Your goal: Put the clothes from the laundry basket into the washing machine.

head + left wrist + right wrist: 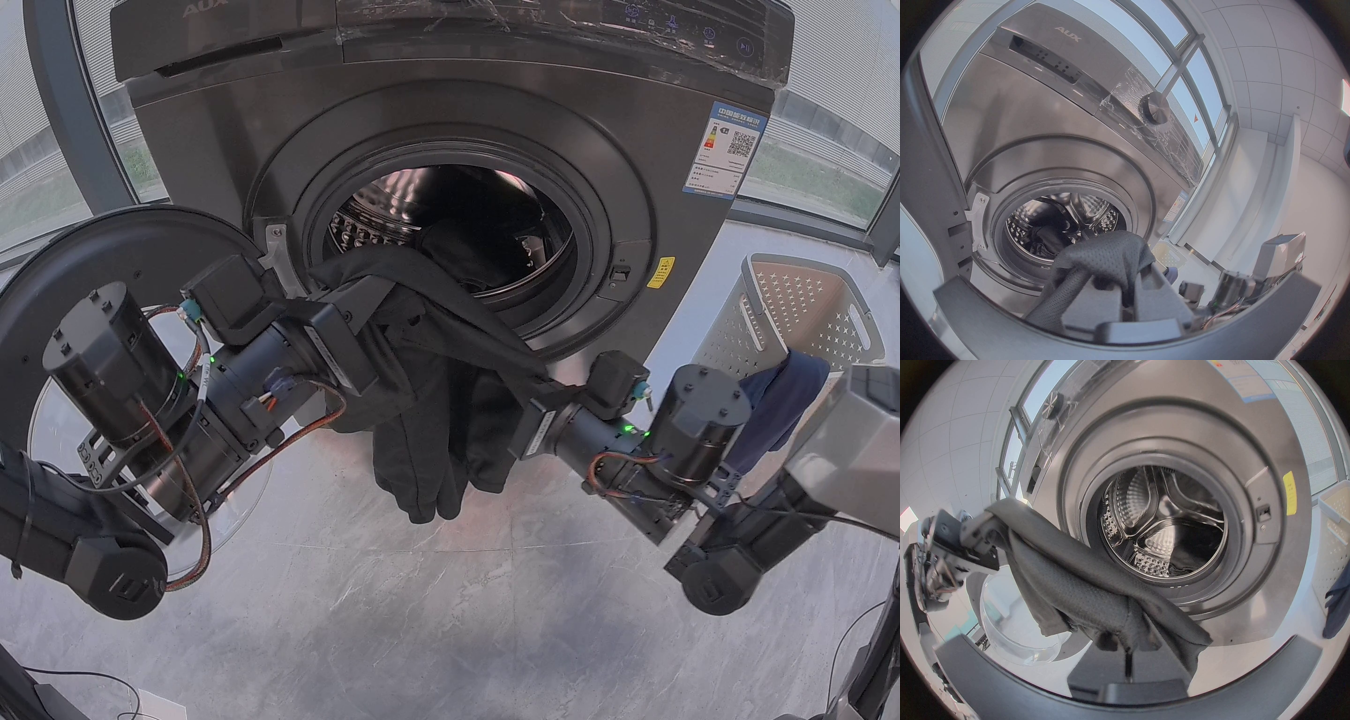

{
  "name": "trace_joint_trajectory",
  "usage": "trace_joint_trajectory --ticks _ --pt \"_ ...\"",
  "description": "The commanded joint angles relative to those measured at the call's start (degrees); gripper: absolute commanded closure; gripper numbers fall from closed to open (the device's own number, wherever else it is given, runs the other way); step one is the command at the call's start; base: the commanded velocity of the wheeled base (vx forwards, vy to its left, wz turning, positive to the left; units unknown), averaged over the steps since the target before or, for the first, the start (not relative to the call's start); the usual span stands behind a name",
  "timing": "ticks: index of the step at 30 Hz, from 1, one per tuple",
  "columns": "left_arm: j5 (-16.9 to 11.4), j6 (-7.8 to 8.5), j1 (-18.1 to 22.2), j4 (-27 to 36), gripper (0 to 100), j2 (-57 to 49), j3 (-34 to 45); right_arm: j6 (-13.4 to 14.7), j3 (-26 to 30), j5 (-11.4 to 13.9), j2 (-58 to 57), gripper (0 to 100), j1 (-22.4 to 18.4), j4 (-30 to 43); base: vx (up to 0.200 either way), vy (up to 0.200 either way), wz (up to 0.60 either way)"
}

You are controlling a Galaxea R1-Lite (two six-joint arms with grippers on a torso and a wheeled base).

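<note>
Clamped at either end by closed jaws, a limp black knit garment (427, 412) sags between the left gripper (367, 305) and right gripper (532, 398), just before the open grey front-loading washing machine (619, 169). This looks like the unloading step; next it likely needs moving to the laundry basket and releasing. A dark blue cloth (778, 394) drapes over the white perforated laundry basket (797, 300).

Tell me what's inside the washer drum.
Dark clothing lies in the drum beside bare ribbed metal. The black garment gripped by left pincer and right pincer hides the drum's lower front.
</note>
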Motion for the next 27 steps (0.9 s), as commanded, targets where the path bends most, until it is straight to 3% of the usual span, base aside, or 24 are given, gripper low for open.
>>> trace_joint_trajectory --ticks 1,4,9,18,21,27 --pt "-0.1 0.03 1.2 -0.1 100 0.8 0.4 -1.0 6.9 0.5 -11.0 100 -2.2 1.2 0.000 0.000 0.00" --pt "0.0 0.12 1.3 0.1 100 0.9 0.6 -3.0 8.0 2.2 -13.4 100 -4.2 2.6 0.000 0.000 0.00" --pt "0.0 0.21 1.4 -0.4 100 2.5 0.6 -3.1 10.9 7.0 -16.1 100 -5.0 2.7 0.000 0.000 0.00" --pt "-0.6 0.21 1.4 -1.2 100 3.4 2.6 -2.2 9.5 7.2 -16.5 100 -6.1 1.4 0.000 0.000 0.00" --pt "-0.6 0.30 0.2 -1.2 100 3.4 4.1 -0.6 8.8 6.9 -17.0 100 -7.2 1.3 0.000 0.000 0.00" --pt "-1.0 0.47 -2.2 -1.2 100 3.6 7.5 6.1 8.8 6.1 -19.8 100 -7.9 1.1 0.000 0.000 0.00"
